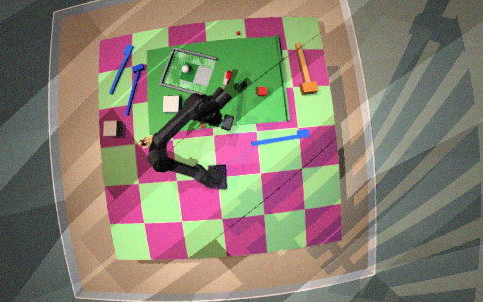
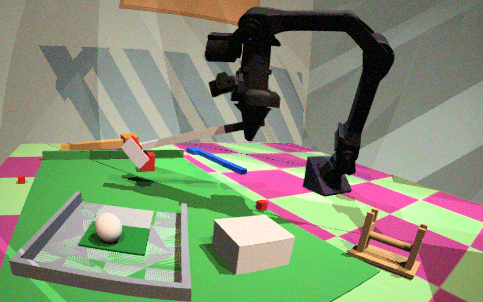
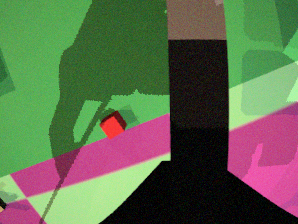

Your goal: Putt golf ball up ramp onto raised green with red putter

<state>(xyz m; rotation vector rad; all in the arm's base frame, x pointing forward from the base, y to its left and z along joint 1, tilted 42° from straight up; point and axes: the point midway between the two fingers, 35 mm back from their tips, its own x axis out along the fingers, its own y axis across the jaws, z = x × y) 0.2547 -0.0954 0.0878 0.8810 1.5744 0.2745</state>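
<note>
On raised green [image 2: 118, 239]: golf ball [image 2: 108, 227] resting; pincer [image 2: 251, 134] gripping red putter [image 2: 143, 153].

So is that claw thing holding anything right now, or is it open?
Gripper: shut on the putter, gripping the end of its shaft; the red head hangs above the green mat.

Golf ball [image 2: 108, 226] rests on raised green [image 2: 115, 240], inside frame [image 2: 48, 229]
</note>
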